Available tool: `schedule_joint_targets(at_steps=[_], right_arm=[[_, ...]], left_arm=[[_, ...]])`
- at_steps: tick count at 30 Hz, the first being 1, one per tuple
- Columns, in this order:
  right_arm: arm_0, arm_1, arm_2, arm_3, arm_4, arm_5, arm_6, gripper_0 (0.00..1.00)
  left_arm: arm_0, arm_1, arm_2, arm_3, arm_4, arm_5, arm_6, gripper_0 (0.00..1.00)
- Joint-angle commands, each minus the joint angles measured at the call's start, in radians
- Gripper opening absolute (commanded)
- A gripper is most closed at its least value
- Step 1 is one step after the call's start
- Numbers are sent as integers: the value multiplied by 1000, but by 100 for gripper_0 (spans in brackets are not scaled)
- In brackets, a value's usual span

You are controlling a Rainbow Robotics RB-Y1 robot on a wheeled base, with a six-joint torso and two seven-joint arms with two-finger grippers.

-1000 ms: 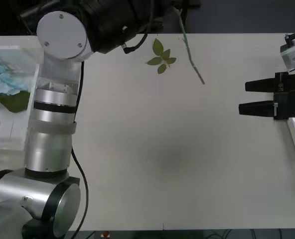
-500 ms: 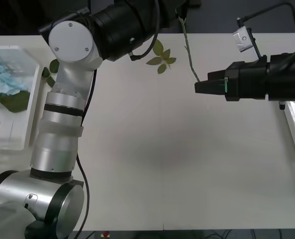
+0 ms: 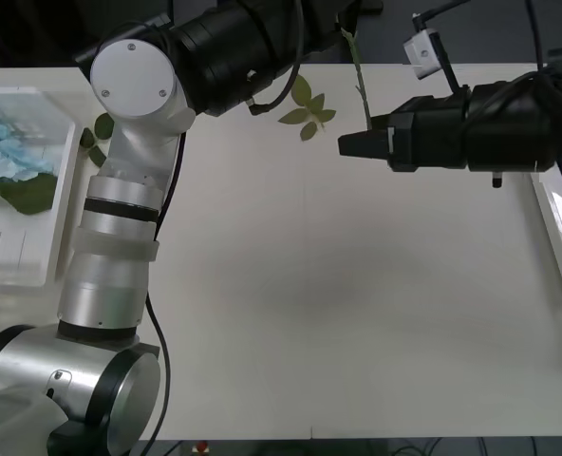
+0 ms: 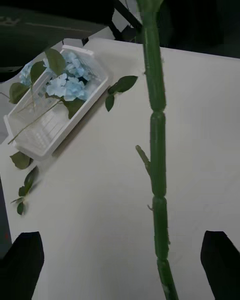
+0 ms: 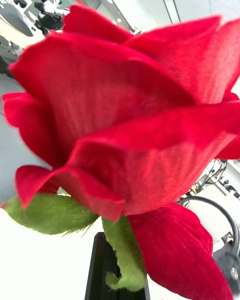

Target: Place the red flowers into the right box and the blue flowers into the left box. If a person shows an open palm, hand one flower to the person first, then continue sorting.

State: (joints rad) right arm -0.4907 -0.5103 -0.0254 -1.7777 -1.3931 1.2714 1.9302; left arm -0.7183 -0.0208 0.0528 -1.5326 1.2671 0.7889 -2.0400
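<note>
one red rose (image 5: 130, 130) is in play, and you are midway through passing it between the arms. starting at the left: the left box (image 3: 34, 256) sits at the table's left edge with blue flowers (image 3: 6, 147) already lying in it, and the right wrist view shows the same tray with its pale clusters. the left arm rises from there and reaches up past the table's far edge; its wrist camera looks straight into the bloom, close up. you cannot tell from these views whether the left pincer is clenched on the flower, though the stem hanging free in the air suggests it is holding it.

moving right, the stem (image 3: 360, 85) slants down over the table near a loose leaf sprig (image 3: 307, 106). the right gripper (image 3: 349, 145) has its tips just at the stem's lower end, and its wrist view shows the stem (image 4: 156, 145) standing between two spread, released fingers (image 4: 22, 260), not yet pinched.

next, i judge, you close the right fingers on the stem, let the left go, then carry the rose to the right box (image 3: 561, 237) at the table's right edge.

no readable brands or writing.
</note>
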Motion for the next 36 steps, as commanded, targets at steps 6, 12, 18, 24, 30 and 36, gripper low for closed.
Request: schedule_joint_targets(at_steps=[6, 12, 18, 24, 30, 36], right_arm=[[-20, -5, -1, -17, -6, -1, -34, 0], [-19, -19, -1, -16, -20, 0, -31, 0], [-19, -30, -4, -17, -30, 3, -25, 0], [-19, -30, -7, -16, -33, 3, -23, 0], [-16, -31, -13, -17, -35, 5, -23, 0], [-14, -57, -41, -16, -47, 26, -22, 0]], left_arm=[[-1, 3, -11, -26, 11, -10, 17, 0], [0, 3, -11, -26, 14, -10, 17, 0], [0, 3, -11, -26, 15, -10, 17, 0], [2, 3, -11, -26, 15, -8, 15, 85], [10, 13, -28, -26, 63, 0, 15, 100], [79, 128, -51, -89, 156, 61, 20, 100]])
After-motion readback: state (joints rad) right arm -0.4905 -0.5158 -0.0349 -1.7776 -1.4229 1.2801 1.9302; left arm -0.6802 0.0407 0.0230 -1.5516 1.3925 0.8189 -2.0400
